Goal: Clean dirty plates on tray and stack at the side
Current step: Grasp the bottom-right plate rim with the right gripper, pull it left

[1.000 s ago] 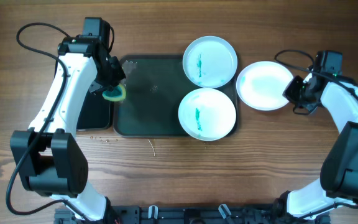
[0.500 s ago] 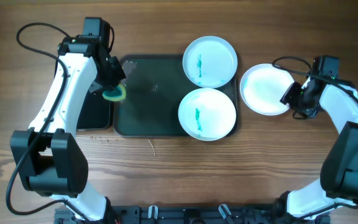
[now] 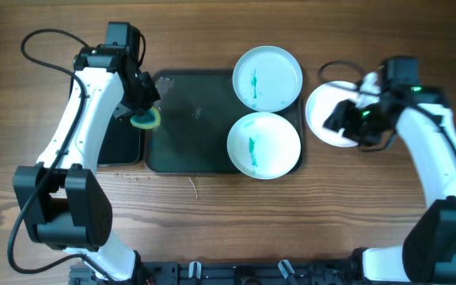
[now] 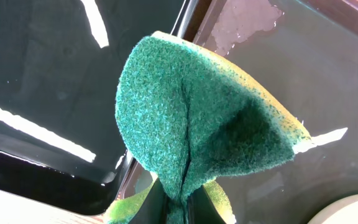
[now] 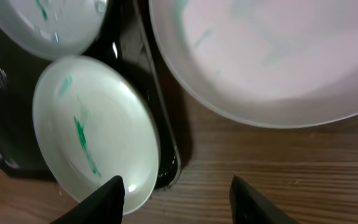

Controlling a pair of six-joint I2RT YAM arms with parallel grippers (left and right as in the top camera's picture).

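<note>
Two white plates with teal smears lie on the right part of the dark tray (image 3: 188, 119): a far plate (image 3: 267, 77) and a near plate (image 3: 264, 145). A third white plate (image 3: 320, 109), showing faint teal smears, rests on the wood right of the tray. My right gripper (image 3: 337, 120) hovers over it, open and empty. In the right wrist view my right gripper (image 5: 176, 186) is above the table, between the near plate (image 5: 92, 130) and the third plate (image 5: 272, 62). My left gripper (image 3: 142, 117) hangs over the tray's left edge, shut on a green and yellow sponge (image 4: 197, 118).
A black bin (image 3: 123, 142) stands directly left of the tray, under the left arm. Small crumbs (image 3: 133, 177) lie on the wood in front of the bin. Water films the tray floor (image 4: 303, 68).
My right gripper has opened, letting go of the third plate's right rim, and moved left over that plate. The left arm and sponge have not moved.
</note>
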